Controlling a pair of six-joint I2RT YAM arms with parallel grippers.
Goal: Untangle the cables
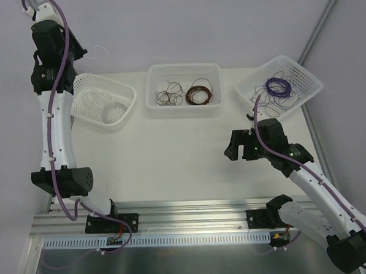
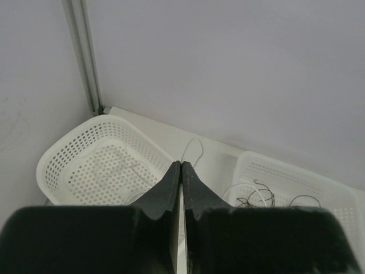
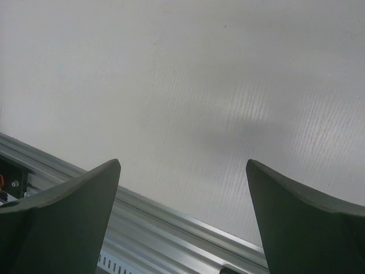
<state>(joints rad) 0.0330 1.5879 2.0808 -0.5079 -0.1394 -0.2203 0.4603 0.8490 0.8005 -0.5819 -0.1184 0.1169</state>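
cables (image 1: 168, 95) lie in tray (image 1: 182, 67), whitish strand (image 2: 197, 139) pinched in left end effector (image 2: 181, 165) (right end effector (image 3: 182, 164) gapes).

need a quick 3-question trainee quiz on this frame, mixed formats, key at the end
1. True or false: the right claw is shut on a wire.
2. The round brown wire coil lies: A) in the right claw, B) in the middle translucent white plastic bin, C) in the left claw.
3. What colour is the thin squiggly wire strand sticking up from the tips of the shut left claw?

Key: 1 false, it is wide open and holds nothing. 2 B. 3 whitish.
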